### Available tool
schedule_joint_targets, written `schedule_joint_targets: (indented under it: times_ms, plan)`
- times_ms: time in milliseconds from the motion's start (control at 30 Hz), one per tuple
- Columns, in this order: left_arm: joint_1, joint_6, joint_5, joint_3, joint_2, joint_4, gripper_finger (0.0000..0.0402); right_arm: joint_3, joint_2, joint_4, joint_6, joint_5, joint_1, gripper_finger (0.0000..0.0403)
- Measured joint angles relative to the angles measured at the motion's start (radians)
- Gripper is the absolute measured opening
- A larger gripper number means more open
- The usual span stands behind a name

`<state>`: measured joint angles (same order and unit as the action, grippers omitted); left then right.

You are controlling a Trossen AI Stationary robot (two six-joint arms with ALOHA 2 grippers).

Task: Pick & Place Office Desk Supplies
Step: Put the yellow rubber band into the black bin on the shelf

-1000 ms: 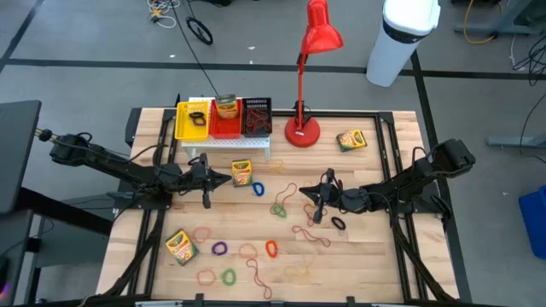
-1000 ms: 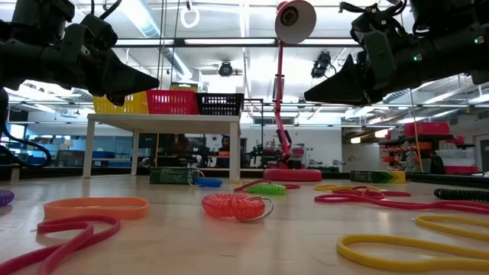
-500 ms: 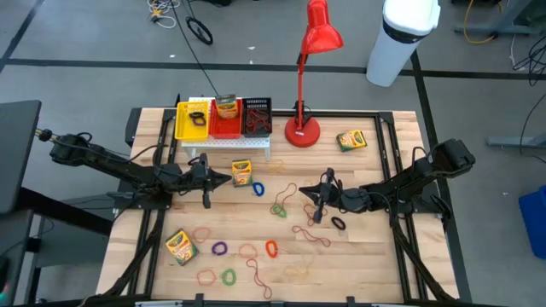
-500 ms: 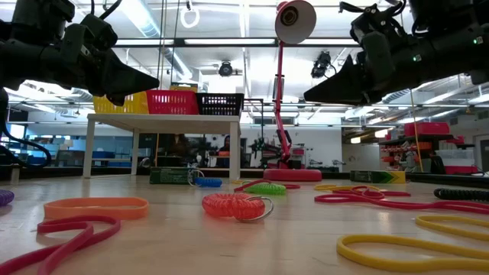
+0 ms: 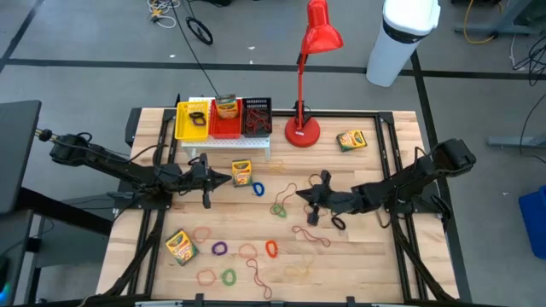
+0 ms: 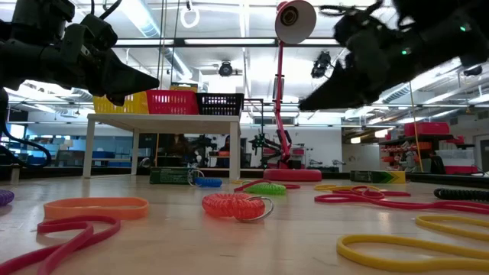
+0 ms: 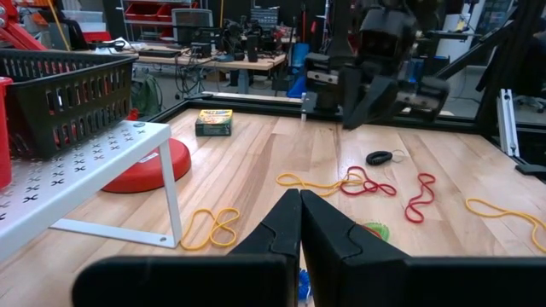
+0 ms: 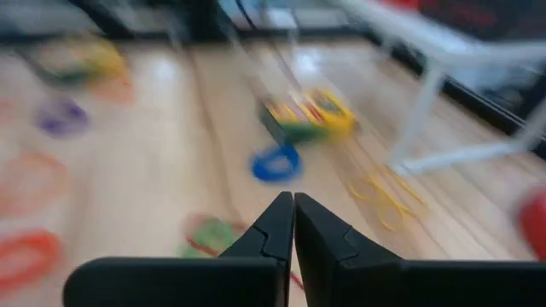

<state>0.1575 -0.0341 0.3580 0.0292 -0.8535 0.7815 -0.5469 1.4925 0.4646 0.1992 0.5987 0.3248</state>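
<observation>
**High view.** You see the right gripper (image 5: pixel 312 202) over the middle of the table, its fingers pressed together and holding nothing. It has shifted only slightly since a moment ago, and the black loop (image 5: pixel 339 223) still sits behind its tip, on its arm side. Ahead of its tip lie the green loop (image 5: pixel 279 208) and, a little further, the blue loop (image 5: pixel 258 188). The left gripper (image 5: pixel 223 178) waits, also shut and empty, with a crayon box (image 5: pixel 242 172) just beyond its tip. Other boxes lie near the table's corners (image 5: pixel 180 246) (image 5: pixel 351 140), well apart from both grippers.

**Low view.** You see the right gripper (image 6: pixel 317 98) blurred, high above the wood; the left gripper (image 6: pixel 145 79) hangs sharp and unmoved. Loops lie flat on the table below, a pink and a yellow one (image 6: pixel 232 205) nearest the camera.

**Left wrist view.** The left gripper's two fingers (image 7: pixel 277 223) meet along one seam; the blue loop (image 7: pixel 302 286) peeks out just beneath them.

**Right wrist view.** The closed tips (image 8: pixel 293 209) point at the blue loop (image 8: pixel 276 163) with the crayon box (image 8: pixel 307 114) beyond it; the scene is smeared by motion. Judged from this, you are still travelling to a target, and the fingers must spread before any pick.
</observation>
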Motion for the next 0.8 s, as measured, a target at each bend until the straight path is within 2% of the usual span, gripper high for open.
schedule_joint_targets:
  times_ms: [133,200,333,500,667,800]
  plan:
    - [0.0,0.0,0.0,0.0,0.0,0.0,0.001,-0.171,0.015,-0.36,0.093,0.012,0.002,0.0024]
    - [0.0,0.0,0.0,0.0,0.0,0.0,0.001,-0.23,0.016,-0.48,0.125,-0.04,0.002,0.0024]
    - [0.0,0.0,0.0,0.0,0.0,0.0,0.001,-0.294,0.016,-0.615,0.115,-0.166,-0.005,0.0038]
    - [0.0,0.0,0.0,0.0,0.0,0.0,0.001,-0.287,0.049,-0.663,0.165,-0.168,-0.005,0.0097]
    - [0.0,0.0,0.0,0.0,0.0,-0.003,0.001,-0.29,0.136,-0.584,0.226,-0.166,-0.005,0.0166]
    - [0.0,0.0,0.0,-0.001,0.0,-0.002,0.001,-0.325,0.189,-0.569,0.321,-0.21,-0.005,0.0202]
